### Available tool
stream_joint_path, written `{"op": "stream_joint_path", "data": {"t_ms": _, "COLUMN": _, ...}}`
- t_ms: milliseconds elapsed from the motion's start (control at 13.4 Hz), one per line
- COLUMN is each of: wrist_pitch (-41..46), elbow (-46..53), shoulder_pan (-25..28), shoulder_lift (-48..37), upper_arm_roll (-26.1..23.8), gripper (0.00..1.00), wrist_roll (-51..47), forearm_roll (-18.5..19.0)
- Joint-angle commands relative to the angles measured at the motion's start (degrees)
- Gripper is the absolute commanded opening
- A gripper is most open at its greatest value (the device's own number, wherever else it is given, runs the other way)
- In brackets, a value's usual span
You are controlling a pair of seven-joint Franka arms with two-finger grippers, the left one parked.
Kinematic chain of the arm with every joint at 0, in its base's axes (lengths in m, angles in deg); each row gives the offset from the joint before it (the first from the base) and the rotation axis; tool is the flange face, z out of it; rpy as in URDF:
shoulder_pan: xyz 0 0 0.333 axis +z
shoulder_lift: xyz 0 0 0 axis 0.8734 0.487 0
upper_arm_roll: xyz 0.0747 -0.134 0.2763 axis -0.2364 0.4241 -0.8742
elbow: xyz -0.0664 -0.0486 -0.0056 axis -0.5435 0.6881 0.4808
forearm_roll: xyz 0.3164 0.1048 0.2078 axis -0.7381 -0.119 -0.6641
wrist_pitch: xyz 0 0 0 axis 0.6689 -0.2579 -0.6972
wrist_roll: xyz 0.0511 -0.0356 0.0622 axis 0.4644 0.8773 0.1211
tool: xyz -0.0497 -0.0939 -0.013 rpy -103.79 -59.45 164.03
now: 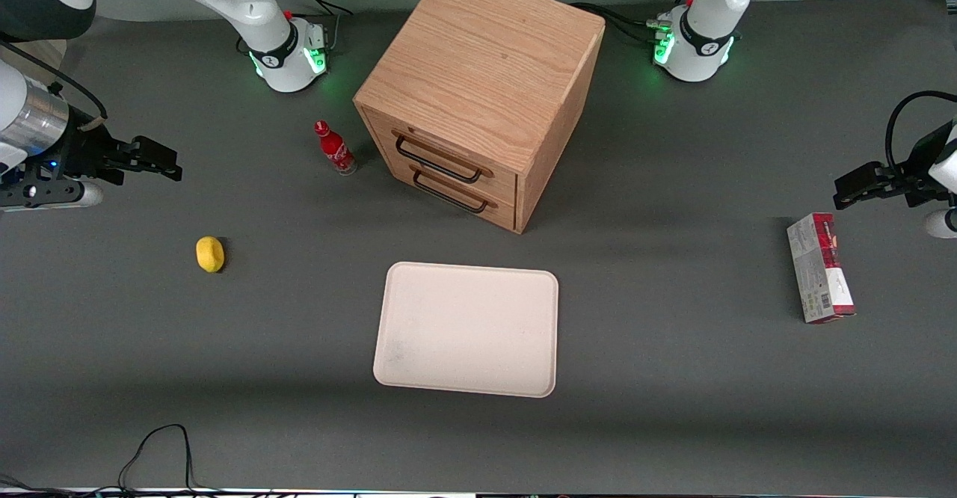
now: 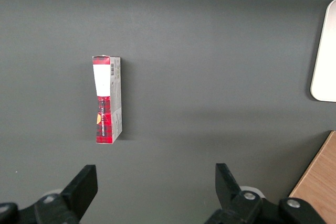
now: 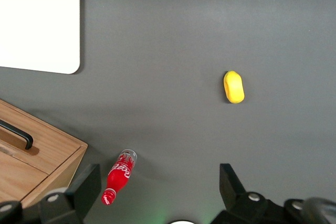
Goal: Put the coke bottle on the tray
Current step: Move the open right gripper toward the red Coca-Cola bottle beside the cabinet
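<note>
The coke bottle (image 1: 336,148) is small and red with a red cap. It stands upright on the grey table beside the wooden drawer cabinet. It also shows in the right wrist view (image 3: 118,177). The pale cream tray (image 1: 467,330) lies flat and bare, nearer the front camera than the cabinet; its corner shows in the right wrist view (image 3: 37,19). My right gripper (image 1: 153,160) is open and empty, held above the table toward the working arm's end, apart from the bottle. In its own view the gripper (image 3: 159,179) has the bottle close to one finger.
The wooden drawer cabinet (image 1: 478,87) with two black handles stands mid-table, farther from the front camera than the tray. A small yellow object (image 1: 210,253) lies below my gripper's end. A red-and-white carton (image 1: 820,267) lies toward the parked arm's end. Cables run along the front edge.
</note>
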Motion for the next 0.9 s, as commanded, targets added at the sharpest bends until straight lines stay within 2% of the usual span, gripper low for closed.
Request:
{"op": "stream_joint_path", "data": {"t_ms": 0, "wrist_pitch": 2.7, "elbow": 2.5, "shoulder_pan": 0.8, "shoulder_lift": 1.0, "upper_arm_roll": 0.3, "gripper": 1.00, "wrist_roll": 1.3, "forearm_roll": -1.0}}
{"op": "stream_joint_path", "data": {"t_ms": 597, "wrist_pitch": 4.9, "elbow": 3.4, "shoulder_pan": 1.0, "shoulder_lift": 1.2, "upper_arm_roll": -1.1, "gripper": 1.00, "wrist_roll": 0.2, "forearm_roll": -1.1}}
{"op": "stream_joint_path", "data": {"t_ms": 821, "wrist_pitch": 9.9, "elbow": 4.0, "shoulder_pan": 1.0, "shoulder_lift": -0.6, "upper_arm_roll": -7.2, "gripper": 1.00, "wrist_roll": -6.9, "forearm_roll": -1.1}}
